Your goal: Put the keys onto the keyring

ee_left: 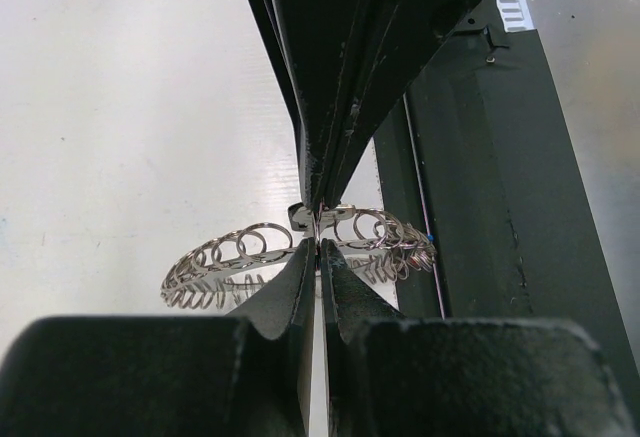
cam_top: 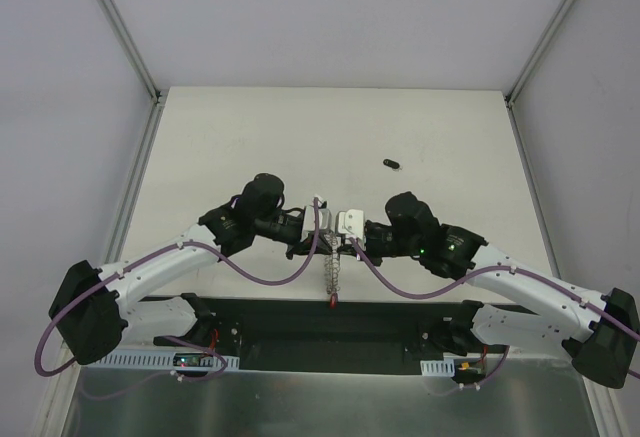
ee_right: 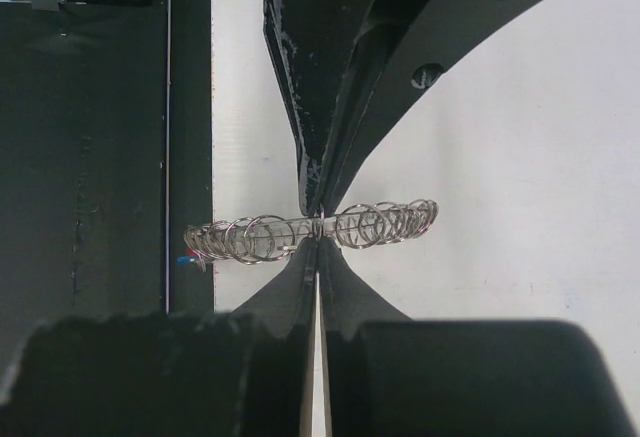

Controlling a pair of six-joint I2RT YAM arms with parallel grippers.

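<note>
Two arms are being held bowed inward from the lower corners of the top view. The left arm (cam_top: 170,262) and the right arm (cam_top: 525,282) are being brought wrist to wrist just below the centre of the frame. This meeting point lies over the near edge of the table (cam_top: 250,137). Purple cables (cam_top: 268,277) are being carried along both arms, and a black base plate (cam_top: 330,325) is being crossed beneath them.

One small black key (cam_top: 391,164) is being left lying on the table, above and to the right of the wrists and well apart from them. Nothing is being placed between it and the grippers.

In the left wrist view the left gripper (ee_left: 318,249) is being shown from the bottom of the frame. Its fingers (ee_left: 298,287) are closed almost together on the rim of the keyring (ee_left: 245,249). In the right wrist view the right gripper (ee_right: 318,244) is likewise being pressed closed on the keyring from the opposite side. The two grippers are meeting tip to tip at mid-frame. The wiry loops are being fanned out to either side of the pinch, and the blue and red tags (ee_right: 190,258) are being seen at the ring's left end.
</note>
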